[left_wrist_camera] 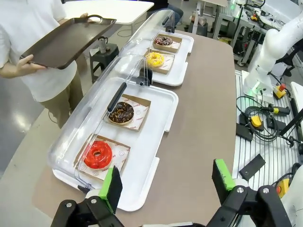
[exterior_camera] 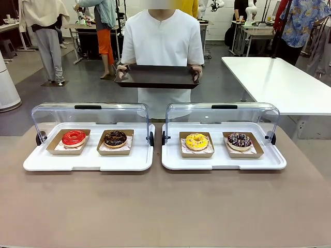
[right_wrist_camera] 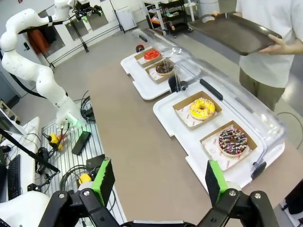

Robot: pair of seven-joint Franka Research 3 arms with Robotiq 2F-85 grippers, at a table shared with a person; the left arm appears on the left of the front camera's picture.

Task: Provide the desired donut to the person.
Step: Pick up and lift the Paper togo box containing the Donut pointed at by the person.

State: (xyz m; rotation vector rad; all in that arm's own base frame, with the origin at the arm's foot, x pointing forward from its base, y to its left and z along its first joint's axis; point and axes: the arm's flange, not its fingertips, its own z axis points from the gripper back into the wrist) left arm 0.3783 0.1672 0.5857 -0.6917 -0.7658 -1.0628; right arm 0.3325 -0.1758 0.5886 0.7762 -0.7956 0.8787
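Tabletop (exterior_camera: pixel 165 206) runs wide in front. At its far side the person (exterior_camera: pixel 163 46) holds a dark tray (exterior_camera: pixel 158 76) in both hands. Two white cases stand open. The left case (exterior_camera: pixel 88 161) holds a red donut (exterior_camera: pixel 74 137) and a chocolate donut (exterior_camera: pixel 115 138). The right case (exterior_camera: pixel 222 162) holds a yellow donut (exterior_camera: pixel 196 140) and a sprinkled donut (exterior_camera: pixel 239 140). The left gripper (left_wrist_camera: pixel 168 182) gapes wide and empty, with the red donut nearest ahead of it. The right gripper (right_wrist_camera: pixel 158 179) is likewise wide and empty, with the sprinkled donut nearest.
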